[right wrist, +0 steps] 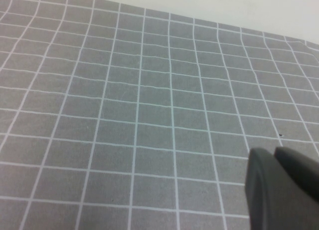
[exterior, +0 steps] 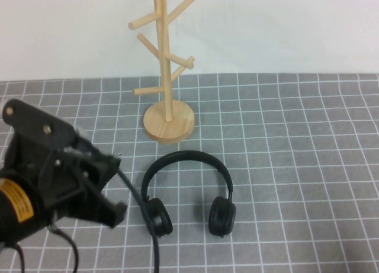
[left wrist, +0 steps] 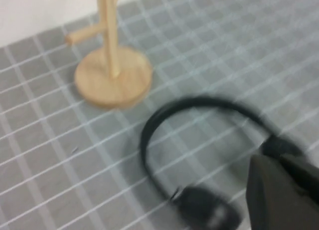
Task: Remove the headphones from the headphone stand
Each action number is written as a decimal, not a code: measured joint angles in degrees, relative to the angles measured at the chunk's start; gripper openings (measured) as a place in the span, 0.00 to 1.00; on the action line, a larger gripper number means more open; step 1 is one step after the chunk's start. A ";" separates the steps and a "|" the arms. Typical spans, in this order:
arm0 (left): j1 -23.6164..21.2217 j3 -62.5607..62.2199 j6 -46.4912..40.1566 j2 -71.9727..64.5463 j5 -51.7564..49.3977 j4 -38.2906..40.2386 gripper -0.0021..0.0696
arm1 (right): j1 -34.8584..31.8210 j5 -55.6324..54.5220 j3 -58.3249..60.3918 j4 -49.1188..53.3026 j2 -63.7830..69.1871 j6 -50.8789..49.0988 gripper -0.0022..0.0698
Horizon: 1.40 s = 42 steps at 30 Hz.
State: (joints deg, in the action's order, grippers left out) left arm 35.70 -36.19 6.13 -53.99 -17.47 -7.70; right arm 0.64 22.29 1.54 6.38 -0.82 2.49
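Headphones (exterior: 188,193) flat by stand (exterior: 167,71); left gripper (exterior: 100,190) beside, right gripper (right wrist: 281,187) mostly cropped.

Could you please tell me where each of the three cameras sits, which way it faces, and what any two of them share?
High view: raised on the robot's side, angled down at the headphones lying before the headphone stand; left gripper shows at left.
Left wrist view: on the left arm, facing both; dark left gripper edge in the corner.
Right wrist view: on the right arm, over the grid mat; right gripper edge only.
High and left wrist share headphones and stand.
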 joint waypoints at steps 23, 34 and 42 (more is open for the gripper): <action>0.00 13.08 57.24 14.69 -5.18 -52.38 0.03 | 0.00 0.00 0.00 0.08 0.00 0.00 0.02; -3.66 17.58 35.43 32.47 -7.59 -39.12 0.03 | 0.00 0.00 0.00 0.08 0.00 0.00 0.02; -17.54 17.78 10.14 44.47 -8.33 -18.41 0.03 | 0.00 0.00 0.00 0.08 0.00 0.00 0.02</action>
State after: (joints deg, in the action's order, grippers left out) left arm 18.15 -18.40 16.27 -9.52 -25.81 -26.11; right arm 0.64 22.29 1.54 6.45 -0.82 2.49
